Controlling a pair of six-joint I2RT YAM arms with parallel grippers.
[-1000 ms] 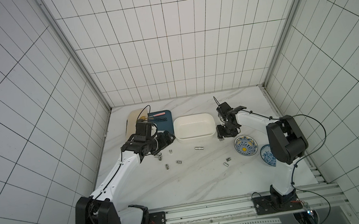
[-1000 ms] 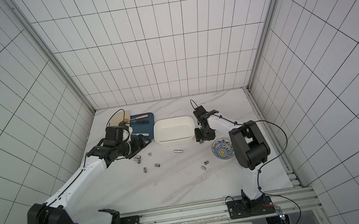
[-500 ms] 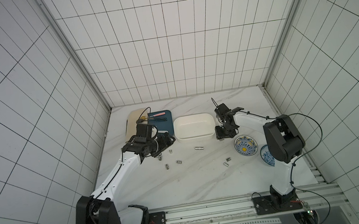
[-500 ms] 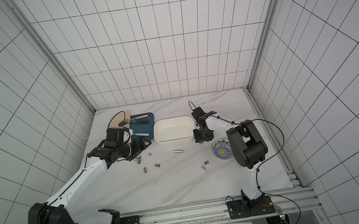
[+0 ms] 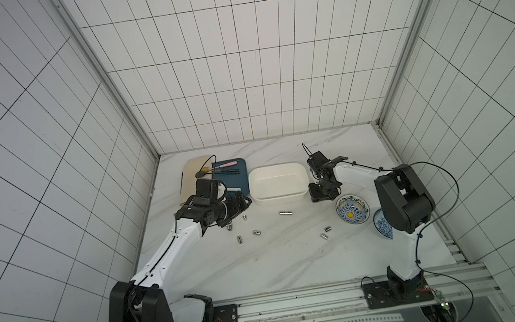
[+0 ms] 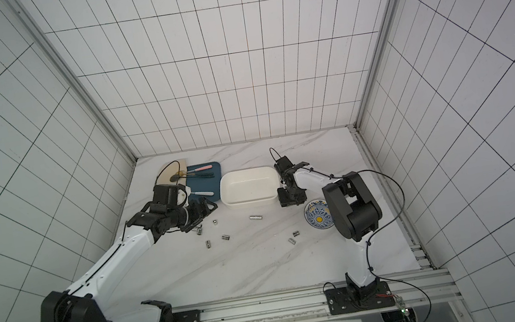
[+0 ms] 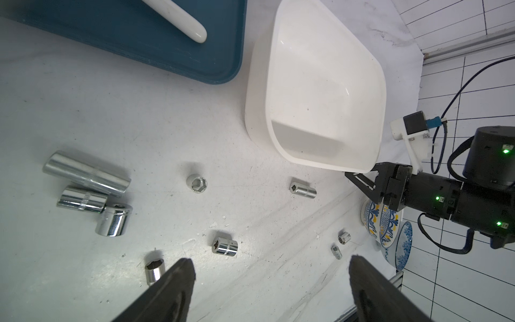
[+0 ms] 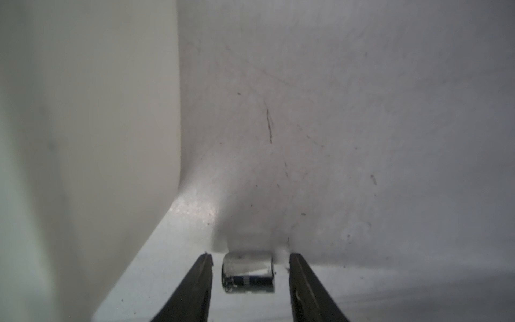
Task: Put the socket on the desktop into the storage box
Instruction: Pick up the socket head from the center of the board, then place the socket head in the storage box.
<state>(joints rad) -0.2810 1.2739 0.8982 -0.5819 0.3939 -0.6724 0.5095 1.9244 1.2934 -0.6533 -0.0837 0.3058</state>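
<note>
Several chrome sockets lie scattered on the white marble desktop (image 5: pixel 281 262), among them one (image 5: pixel 286 213) in front of the white storage box (image 5: pixel 280 199) and a cluster (image 7: pixel 86 176) at the left. My right gripper (image 5: pixel 322 196) is down at the box's front right corner. In the right wrist view it (image 8: pixel 251 255) is open, with a short socket (image 8: pixel 248 271) lying between the fingers and a gap on each side. The box wall (image 8: pixel 83 139) stands close beside it. My left gripper (image 7: pixel 270 259) hangs open over the left sockets, holding nothing.
A dark-blue tray (image 5: pixel 231 181) with utensils and a beige board (image 5: pixel 191 178) lie behind the left gripper. Two blue-patterned plates (image 5: pixel 353 211) (image 5: pixel 382 226) sit right of the right gripper. Two small sockets (image 5: pixel 327 228) lie near the plates.
The right gripper has come down beside the box's front right corner and its jaws have narrowed around a socket. The left arm has barely moved and stays open.
</note>
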